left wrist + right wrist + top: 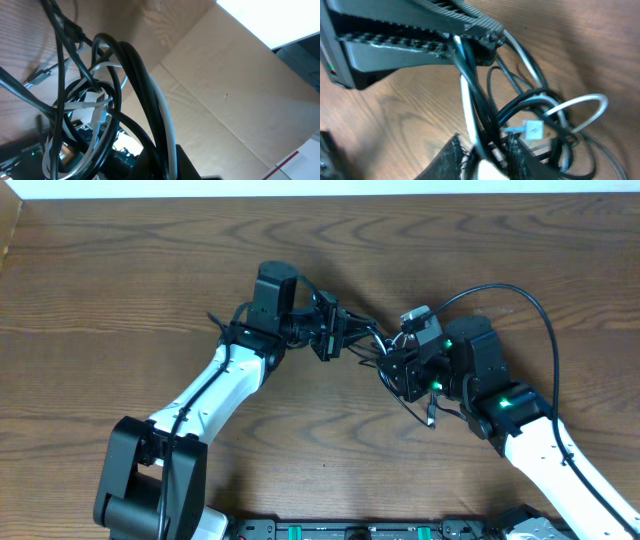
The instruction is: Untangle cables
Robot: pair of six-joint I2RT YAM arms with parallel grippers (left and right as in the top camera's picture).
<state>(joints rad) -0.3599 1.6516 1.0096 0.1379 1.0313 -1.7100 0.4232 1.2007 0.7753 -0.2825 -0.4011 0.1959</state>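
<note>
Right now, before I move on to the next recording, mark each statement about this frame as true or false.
1. The left gripper is clamped on the cables. True.
2. The cables lie in separate straight lines on the table. False: they form one tangled bundle between the two grippers.
3. A white cable loops among black ones. True.
4. The right gripper is well clear of the cables. False: strands of the bundle run between its fingers.
</note>
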